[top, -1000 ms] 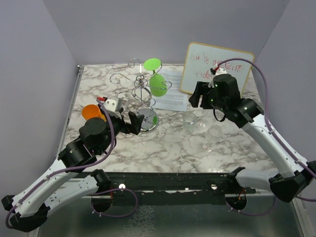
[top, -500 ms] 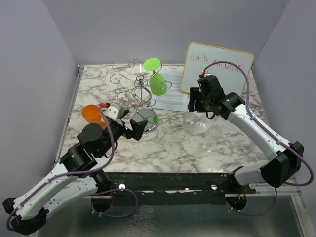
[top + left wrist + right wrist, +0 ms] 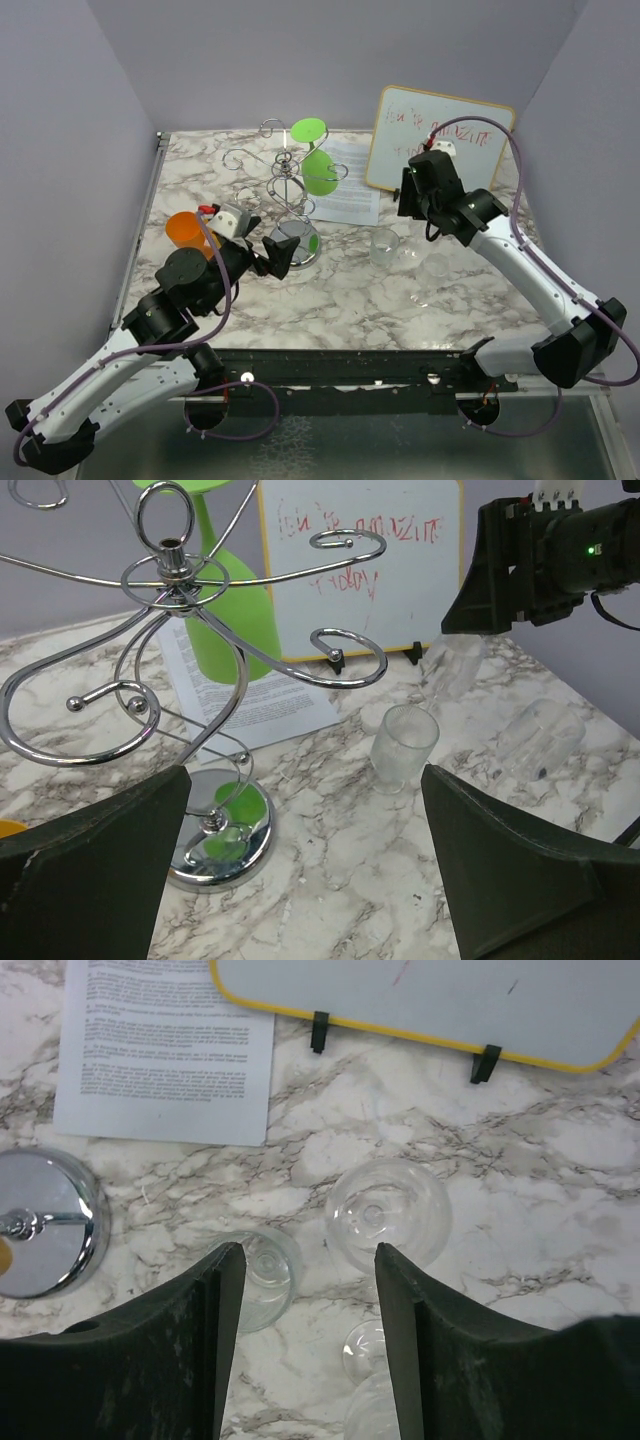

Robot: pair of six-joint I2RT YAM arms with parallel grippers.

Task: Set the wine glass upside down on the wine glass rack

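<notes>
The chrome wire wine glass rack [image 3: 284, 185] stands at the table's middle left, and a green wine glass [image 3: 319, 168] hangs upside down on it. The rack also fills the left wrist view [image 3: 175, 630]. A clear wine glass [image 3: 388, 1215] stands upright on the marble, seen from above between my right fingertips. It shows faintly under my right gripper in the left wrist view [image 3: 450, 665]. My right gripper [image 3: 308, 1340] [image 3: 410, 200] is open and empty, high above it. My left gripper [image 3: 305, 880] [image 3: 275, 255] is open and empty high in front of the rack.
A clear tumbler [image 3: 258, 1270] [image 3: 384, 246] stands left of the wine glass. Another clear glass [image 3: 535, 740] [image 3: 385, 1380] lies on its side nearby. A whiteboard [image 3: 438, 135] leans at the back right, a printed sheet [image 3: 345, 195] lies behind the rack, and an orange cup [image 3: 183, 228] sits at the left.
My right gripper moved down a little and turned. My left gripper shifted slightly high in front of the rack.
</notes>
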